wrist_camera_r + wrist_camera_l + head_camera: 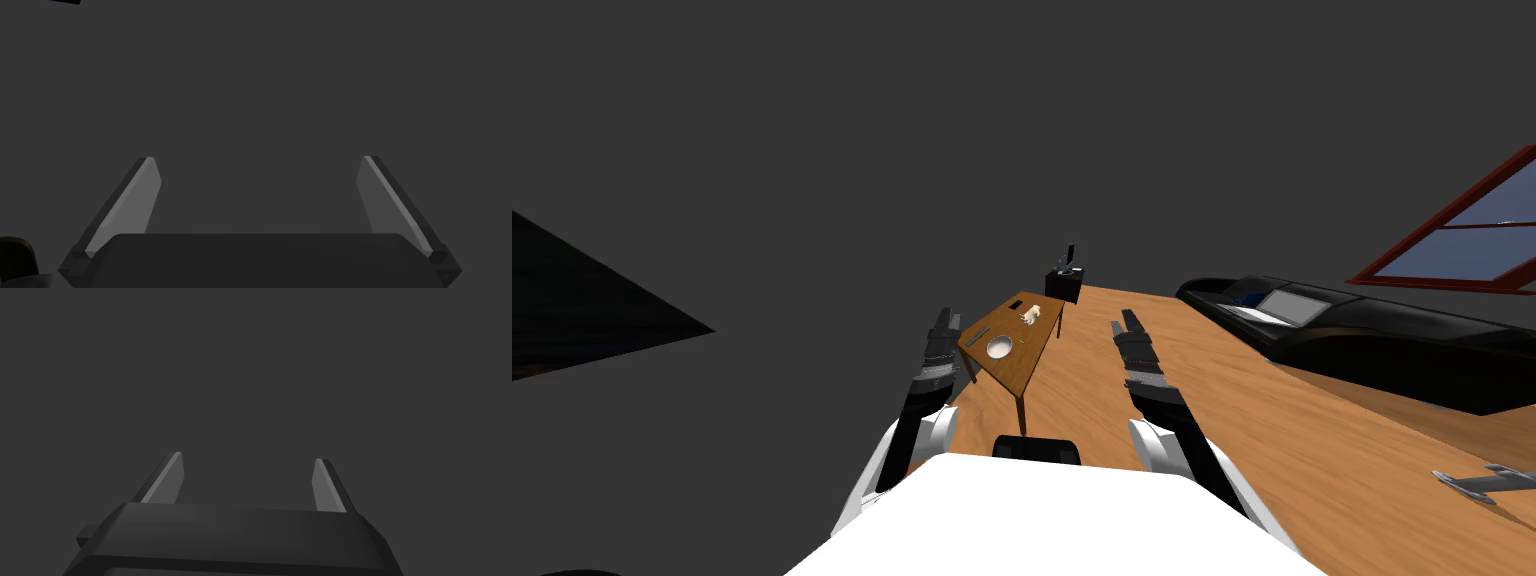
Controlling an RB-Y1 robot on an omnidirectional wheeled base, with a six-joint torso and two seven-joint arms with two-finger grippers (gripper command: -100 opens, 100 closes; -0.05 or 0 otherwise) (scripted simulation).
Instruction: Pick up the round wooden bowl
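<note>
A round bowl [999, 347], drawn white, sits near the front end of a small wooden table [1032, 355] some way ahead of me in the head view. My left gripper [946, 318] is raised to the left of the table, short of the bowl. My right gripper [1123, 321] hangs to the right of the table over the floor. In the left wrist view the left gripper [248, 464] is open with nothing between its fingers. In the right wrist view the right gripper [258, 165] is open and empty too.
On the table lie a small tan object [1030, 316], a dark flat object [1017, 304] and a thin stick-like thing [975, 336]. A black box [1064, 283] stands beyond the table. A black sofa [1372, 335] runs along the right, below a red-framed window [1472, 240]. A grey object [1480, 483] lies on the floor at right.
</note>
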